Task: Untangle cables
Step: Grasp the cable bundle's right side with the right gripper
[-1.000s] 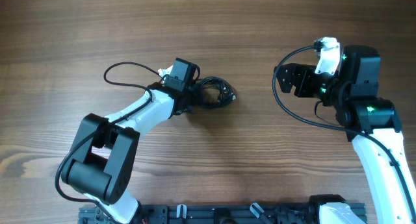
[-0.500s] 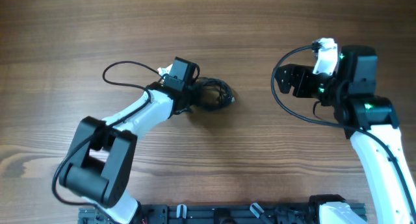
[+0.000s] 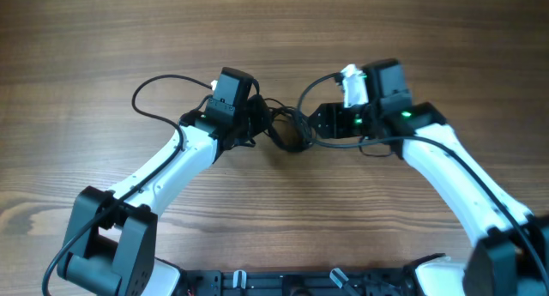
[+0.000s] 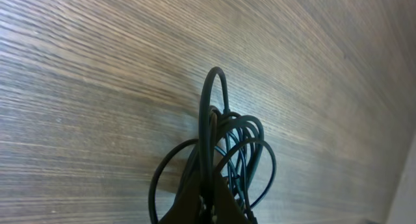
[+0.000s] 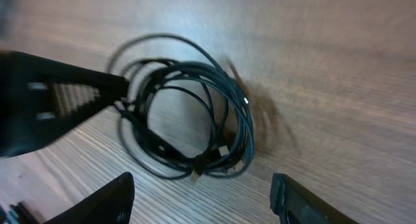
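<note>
The left gripper [image 4: 208,208] is pinched tight on the cables [image 4: 237,146]. The right gripper [image 5: 201,185] hangs partly open just beside the coil. The tangle sits mid-table [image 3: 274,39], somewhat nearer the far edge.

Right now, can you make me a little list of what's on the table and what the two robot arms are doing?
table: brown wood
cables: one tangle of thin dark loops, mid-table between the two arms
left fingers: closed on one edge of the tangle
right fingers: partly open near the tangle's other side, not closed on it
plug ends: a few small ones show among the loops
untangled: not yet
</note>
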Robot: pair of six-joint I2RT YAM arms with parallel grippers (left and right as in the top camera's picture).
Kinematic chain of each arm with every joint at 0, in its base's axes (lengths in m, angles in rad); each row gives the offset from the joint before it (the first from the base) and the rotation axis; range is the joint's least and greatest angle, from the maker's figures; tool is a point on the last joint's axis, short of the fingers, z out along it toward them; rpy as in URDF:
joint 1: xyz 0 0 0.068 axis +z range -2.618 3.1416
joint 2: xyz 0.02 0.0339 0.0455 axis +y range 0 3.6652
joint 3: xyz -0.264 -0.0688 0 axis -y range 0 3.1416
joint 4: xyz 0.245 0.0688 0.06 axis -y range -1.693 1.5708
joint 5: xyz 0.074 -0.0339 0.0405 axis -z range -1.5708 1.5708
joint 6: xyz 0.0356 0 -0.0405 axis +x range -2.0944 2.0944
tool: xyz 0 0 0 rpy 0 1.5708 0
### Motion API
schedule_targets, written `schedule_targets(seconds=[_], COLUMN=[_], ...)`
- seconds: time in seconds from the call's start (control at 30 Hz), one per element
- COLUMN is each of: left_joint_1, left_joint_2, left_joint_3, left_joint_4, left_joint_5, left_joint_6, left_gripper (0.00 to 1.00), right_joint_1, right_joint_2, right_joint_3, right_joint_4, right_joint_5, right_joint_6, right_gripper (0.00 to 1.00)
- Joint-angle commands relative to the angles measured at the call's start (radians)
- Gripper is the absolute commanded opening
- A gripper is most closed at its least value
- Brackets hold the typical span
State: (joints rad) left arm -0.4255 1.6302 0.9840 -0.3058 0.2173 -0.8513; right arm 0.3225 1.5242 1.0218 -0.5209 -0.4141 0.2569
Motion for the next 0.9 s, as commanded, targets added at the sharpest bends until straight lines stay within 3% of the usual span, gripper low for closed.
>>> schedule_targets(seconds=[0.0, 0.37, 0.43, 0.57, 0.87], left_joint_1=[-0.005, -0.004, -0.004, -0.004, -0.004], left_joint_2=[-0.019, -0.056, -0.066, -0.078, -0.086], left_joint_3=[0.013, 0.013, 0.013, 0.013, 0.013], left_joint_4=[0.003, 0.037, 0.037, 0.037, 0.06], left_joint_5=[0.058, 0.108, 0.108, 0.112, 0.18], left_joint_6=[0.006, 0.005, 0.005, -0.003, -0.092], left_gripper=[0.04, 0.04, 0.04, 0.04, 0.04], right_joint_1=[0.025, 0.028, 0.028, 0.028, 0.028], right_joint_2=[0.093, 0.237, 0.247, 0.253, 0.253], right_joint_3=[0.001, 0.001, 0.001, 0.001, 0.001], right_joint_4=[0.023, 0.081, 0.087, 0.099, 0.143], right_joint_5=[0.041, 0.06, 0.06, 0.06, -0.052], right_joint_6=[0.035, 0.061, 0.061, 0.076, 0.113], right_gripper=[0.69, 0.67, 0.59, 0.34, 0.31])
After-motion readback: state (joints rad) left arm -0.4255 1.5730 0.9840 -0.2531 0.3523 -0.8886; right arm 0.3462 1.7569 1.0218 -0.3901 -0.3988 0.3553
